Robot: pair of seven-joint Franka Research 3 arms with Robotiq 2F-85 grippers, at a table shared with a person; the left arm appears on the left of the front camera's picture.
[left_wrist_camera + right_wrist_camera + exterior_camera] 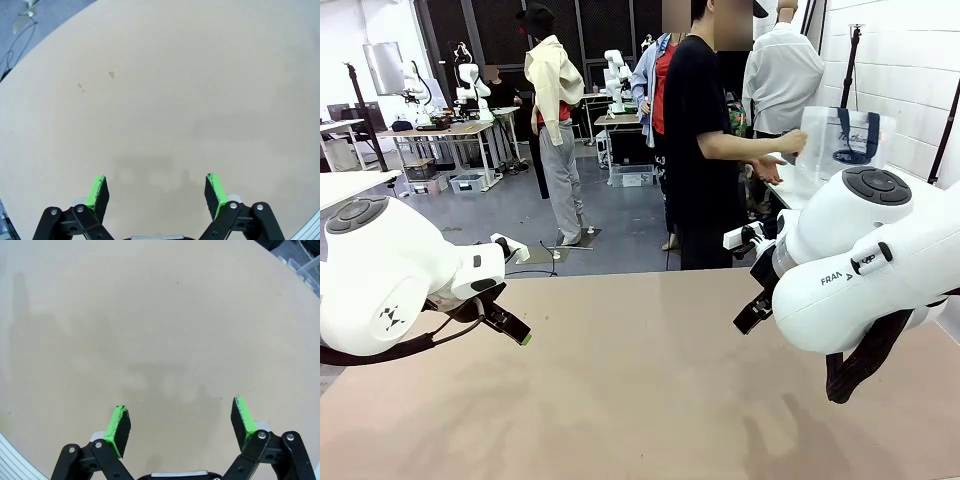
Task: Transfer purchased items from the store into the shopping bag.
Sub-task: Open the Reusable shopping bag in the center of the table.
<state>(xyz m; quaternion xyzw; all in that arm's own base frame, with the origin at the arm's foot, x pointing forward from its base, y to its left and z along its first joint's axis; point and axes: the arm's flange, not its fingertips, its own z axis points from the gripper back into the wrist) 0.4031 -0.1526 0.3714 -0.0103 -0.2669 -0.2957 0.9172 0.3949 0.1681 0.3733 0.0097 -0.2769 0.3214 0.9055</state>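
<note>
Plastic looks light and floppy, so we would take the shopping bag (825, 130), at a person's hand (788, 142) beyond the counter's (640, 400) far right corner, by its blue straps (870, 135); our left fingers (97, 192) and right fingers (119, 425) hang spread, empty.

Bright, even overhead light falls on the beige tabletop (640, 400), leaving only soft, faint grey shadows below the arms. The wide-angle wrist views bend the tabletop's edge into a curve; the front view is sharp from near to far.
</note>
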